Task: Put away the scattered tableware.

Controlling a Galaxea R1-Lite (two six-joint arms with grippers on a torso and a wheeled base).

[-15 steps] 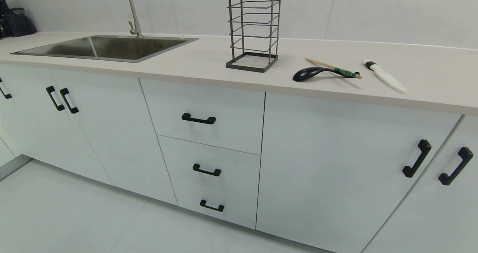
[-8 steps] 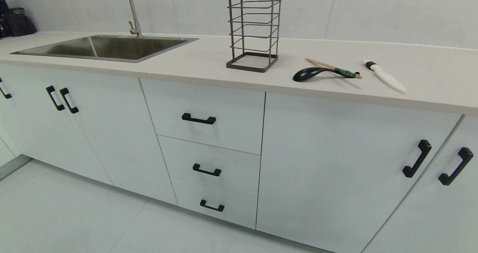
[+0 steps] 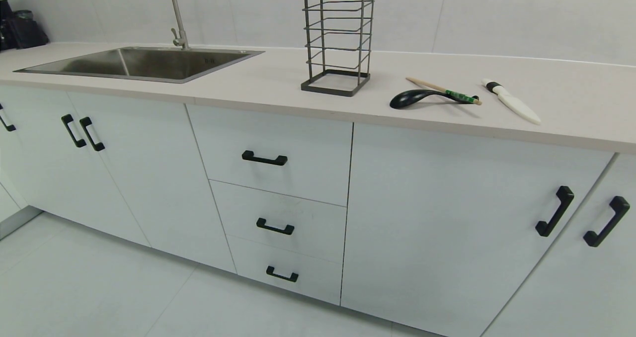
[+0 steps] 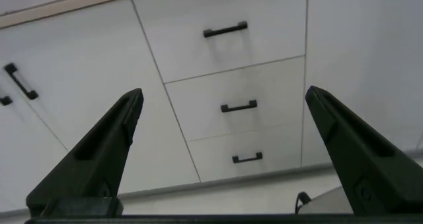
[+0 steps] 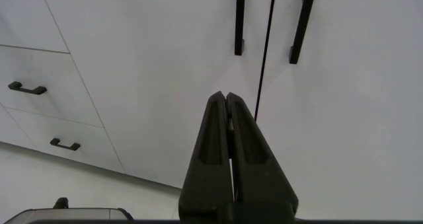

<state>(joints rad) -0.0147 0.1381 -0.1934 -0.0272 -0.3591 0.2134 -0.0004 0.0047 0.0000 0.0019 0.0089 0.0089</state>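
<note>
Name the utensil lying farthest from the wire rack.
The white knife, alone on the right; the black spoon and chopsticks lie together, closer to the rack.

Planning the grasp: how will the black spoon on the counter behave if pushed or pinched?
The black spoon rests on its rounded bowl, handle arched off the counter, so a push would likely rock or pivot it. Its glossy surface may slip in a pincer. The chopstick at its handle end could get dragged along.
</note>
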